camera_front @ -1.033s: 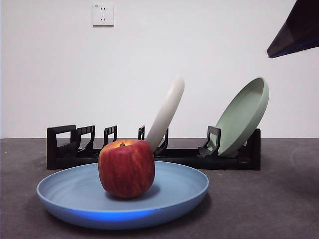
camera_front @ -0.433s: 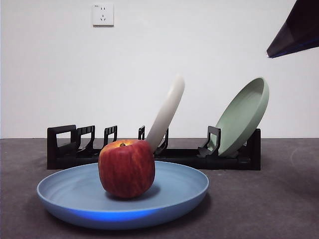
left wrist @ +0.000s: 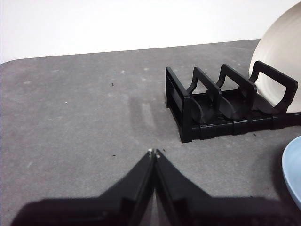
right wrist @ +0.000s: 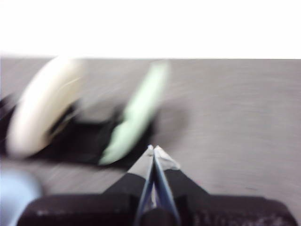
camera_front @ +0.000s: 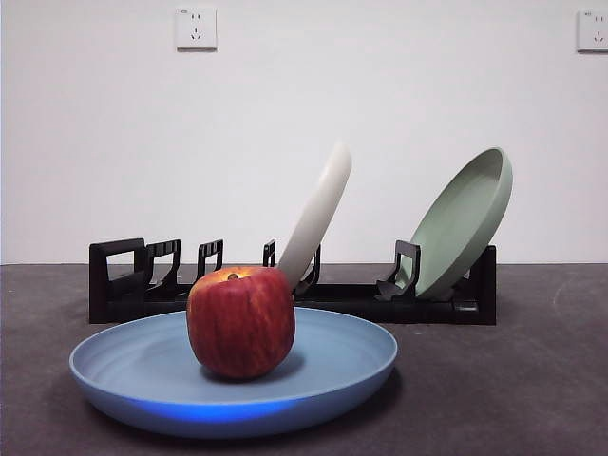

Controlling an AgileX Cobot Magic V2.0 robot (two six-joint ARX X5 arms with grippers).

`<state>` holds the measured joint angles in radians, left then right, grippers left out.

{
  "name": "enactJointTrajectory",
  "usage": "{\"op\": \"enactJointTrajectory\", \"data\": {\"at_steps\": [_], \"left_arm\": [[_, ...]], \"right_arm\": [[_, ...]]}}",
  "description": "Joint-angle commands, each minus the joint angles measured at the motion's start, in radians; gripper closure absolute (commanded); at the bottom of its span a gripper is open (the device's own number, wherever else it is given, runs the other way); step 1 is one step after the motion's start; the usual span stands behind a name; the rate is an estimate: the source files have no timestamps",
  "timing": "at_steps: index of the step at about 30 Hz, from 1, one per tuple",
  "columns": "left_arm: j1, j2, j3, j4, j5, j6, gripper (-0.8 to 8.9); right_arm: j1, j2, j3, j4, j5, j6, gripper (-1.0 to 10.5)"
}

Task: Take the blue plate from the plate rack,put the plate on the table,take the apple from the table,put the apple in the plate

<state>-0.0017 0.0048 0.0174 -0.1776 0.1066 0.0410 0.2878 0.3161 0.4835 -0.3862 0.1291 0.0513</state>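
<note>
In the front view the apple [camera_front: 240, 321] sits on the blue plate [camera_front: 142, 366] at lower left; the left wrist view shows the left claw [left wrist: 154, 152] closed, empty, plate at right edge; the right wrist view, blurred, shows the right claw [right wrist: 153, 148] closed, empty.

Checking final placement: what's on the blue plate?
A red apple with yellow-streaked top sits upright in the large round light-blue matte plate. The contact patch beneath the apple is hidden.
</note>
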Motion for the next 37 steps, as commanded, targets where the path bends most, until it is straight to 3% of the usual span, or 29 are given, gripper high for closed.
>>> {"op": "enactJointTrajectory", "data": {"at_steps": [1,9,16,29,37], "left_arm": [[0.003,-0.003,-0.014,0.002,-0.001,-0.005,8.16],[0.003,-0.003,-0.014,0.002,0.0,-0.005,8.16],[0.003,-0.003,-0.014,0.002,0.0,-0.006,8.16],[0.003,-0.003,-0.014,0.002,0.0,-0.005,8.16],[0.003,-0.003,-0.014,0.002,0.0,-0.005,8.16]], "right_arm": [[-0.107,-0.058,-0.06,0.043,-0.06,0.026,9.6],[-0.182,-0.19,-0.301,0.251,-0.105,0.035,9.6],[-0.182,-0.307,-0.428,0.249,-0.105,0.042,9.6],[-0.182,-0.315,-0.478,0.208,-0.139,0.126,9.6],[-0.182,-0.309,-0.477,0.209,-0.124,0.127,9.6]]}}
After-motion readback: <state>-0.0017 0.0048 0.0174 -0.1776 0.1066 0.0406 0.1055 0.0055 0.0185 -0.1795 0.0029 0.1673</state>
